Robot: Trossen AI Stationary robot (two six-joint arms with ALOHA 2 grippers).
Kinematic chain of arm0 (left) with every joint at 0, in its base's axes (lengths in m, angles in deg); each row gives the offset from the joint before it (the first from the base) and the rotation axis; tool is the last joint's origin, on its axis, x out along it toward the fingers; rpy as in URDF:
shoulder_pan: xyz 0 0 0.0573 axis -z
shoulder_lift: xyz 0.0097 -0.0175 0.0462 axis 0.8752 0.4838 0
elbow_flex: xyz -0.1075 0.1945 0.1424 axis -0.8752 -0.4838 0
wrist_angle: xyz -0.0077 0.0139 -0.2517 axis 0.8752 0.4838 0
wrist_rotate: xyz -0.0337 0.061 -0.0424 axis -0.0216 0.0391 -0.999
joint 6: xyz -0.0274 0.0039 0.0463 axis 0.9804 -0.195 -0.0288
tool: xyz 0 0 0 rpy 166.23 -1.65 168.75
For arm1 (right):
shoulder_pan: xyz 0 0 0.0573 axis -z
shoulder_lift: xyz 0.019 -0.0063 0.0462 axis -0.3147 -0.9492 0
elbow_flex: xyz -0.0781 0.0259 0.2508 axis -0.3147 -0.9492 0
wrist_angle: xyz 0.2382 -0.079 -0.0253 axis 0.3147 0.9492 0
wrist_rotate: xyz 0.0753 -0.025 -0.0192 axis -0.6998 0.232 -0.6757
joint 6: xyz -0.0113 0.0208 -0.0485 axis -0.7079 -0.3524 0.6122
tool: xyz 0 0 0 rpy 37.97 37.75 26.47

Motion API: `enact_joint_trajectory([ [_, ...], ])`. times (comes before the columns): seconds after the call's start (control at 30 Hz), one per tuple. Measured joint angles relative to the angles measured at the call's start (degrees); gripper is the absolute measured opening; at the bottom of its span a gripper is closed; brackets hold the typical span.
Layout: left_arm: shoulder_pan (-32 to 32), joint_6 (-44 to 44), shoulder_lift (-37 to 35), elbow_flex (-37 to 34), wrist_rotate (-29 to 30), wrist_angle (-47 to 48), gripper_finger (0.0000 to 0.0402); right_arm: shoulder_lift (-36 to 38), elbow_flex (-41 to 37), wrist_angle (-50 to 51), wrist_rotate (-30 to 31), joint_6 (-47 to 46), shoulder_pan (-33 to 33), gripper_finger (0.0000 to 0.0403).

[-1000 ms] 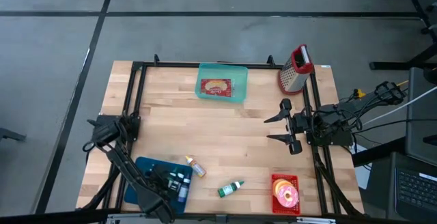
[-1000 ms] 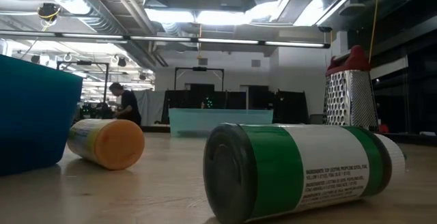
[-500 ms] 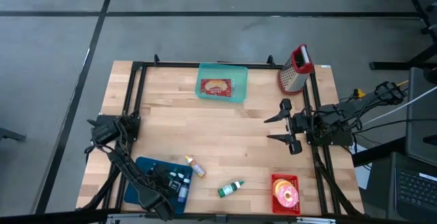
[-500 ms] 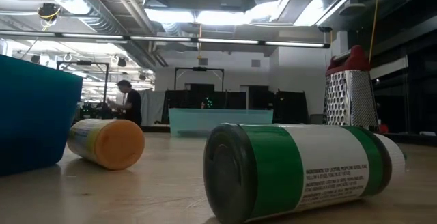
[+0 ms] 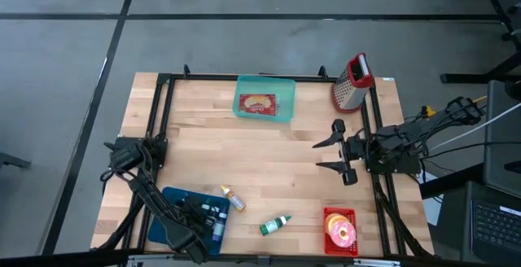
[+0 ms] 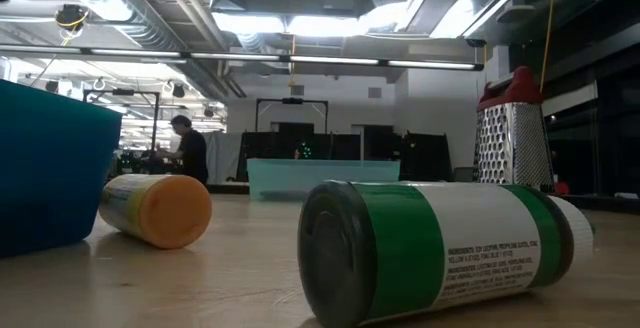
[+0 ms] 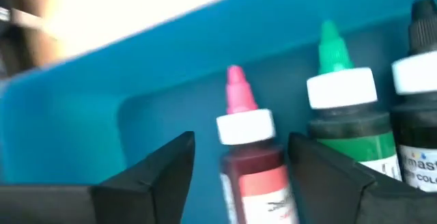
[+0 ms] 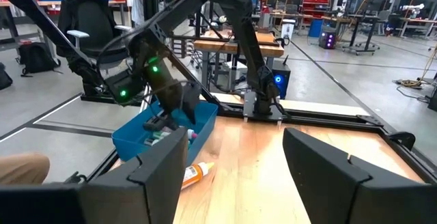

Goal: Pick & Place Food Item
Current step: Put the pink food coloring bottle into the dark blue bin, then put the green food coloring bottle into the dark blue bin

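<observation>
Your left gripper (image 7: 235, 162), jaws spread, straddles a pink-tipped red dye bottle (image 7: 247, 149) inside the blue plastic bin (image 7: 157, 80).

1. Grey concrete floor (image 5: 244, 39) crossed by dark seams.
2. Exposed ducts (image 6: 150, 8) and strip lights (image 6: 290, 60) on the ceiling.
3. A person (image 6: 188, 153) stands in the far room.
4. Office chair (image 8: 85, 36), workbenches (image 8: 235, 46) and red bins (image 8: 321, 2) beyond.
</observation>
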Motion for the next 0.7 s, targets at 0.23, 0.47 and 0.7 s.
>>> enact_joint_trajectory([
  [0.23,-0.2,-0.5,-0.1,7.9,12.5,9.4,0.025,-0.9,0.0,-0.5,0.0,0.7,0.0,0.0245],
  [0.47,-6.9,-28.6,-0.2,17.2,22.3,-7.9,0.0238,-0.9,0.0,-6.9,-0.3,5.4,0.0,0.0245],
  [0.7,-19.4,-57.0,0.3,17.6,15.7,-27.9,0.0226,-0.9,0.0,-7.8,-0.5,5.6,0.0,0.0245],
])
